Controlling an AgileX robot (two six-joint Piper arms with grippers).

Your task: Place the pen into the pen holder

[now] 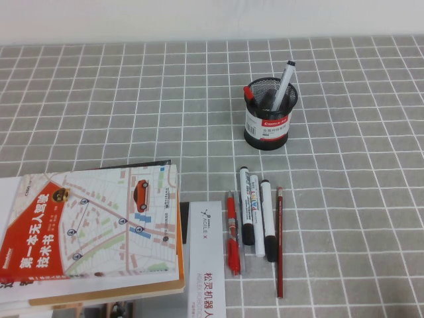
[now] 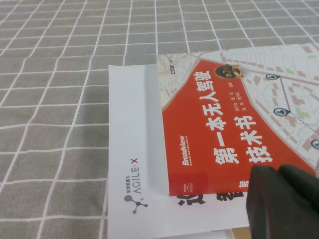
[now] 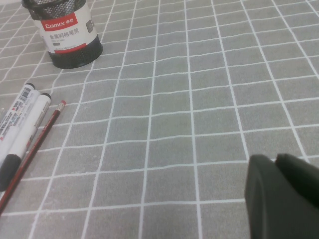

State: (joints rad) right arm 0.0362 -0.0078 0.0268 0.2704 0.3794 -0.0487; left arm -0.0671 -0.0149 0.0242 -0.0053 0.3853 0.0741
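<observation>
While both arms sit out of my high view, I can only find each gripper through its own wrist camera. The left gripper [image 2: 284, 201] shows as a dark bulk over the near corner of the book [image 2: 239, 129], which lies on a white sheet [image 2: 132, 164] printed with an AgileX logo; I cannot tell whether it is apart or together. The right gripper [image 3: 284, 196] hangs over bare grid cloth, well apart from the pens, and again I cannot tell its state.

On the bench [image 1: 99, 99], the holder [image 1: 267, 114] stands upright toward the far side, right of centre, its white label with red band facing me. It already contains a grey-white pen leaning out to the right and something red at its left rim.

The pen [image 1: 267, 218] lies flat on the cloth nearer to me than the holder, black cap toward me. It rests just beside the label marker [image 1: 248, 205] on its left, with the red pencil [image 1: 279, 242] close on its right. The red pen [image 1: 232, 232] lies furthest left in that row, near the edge of the white sheet.
</observation>
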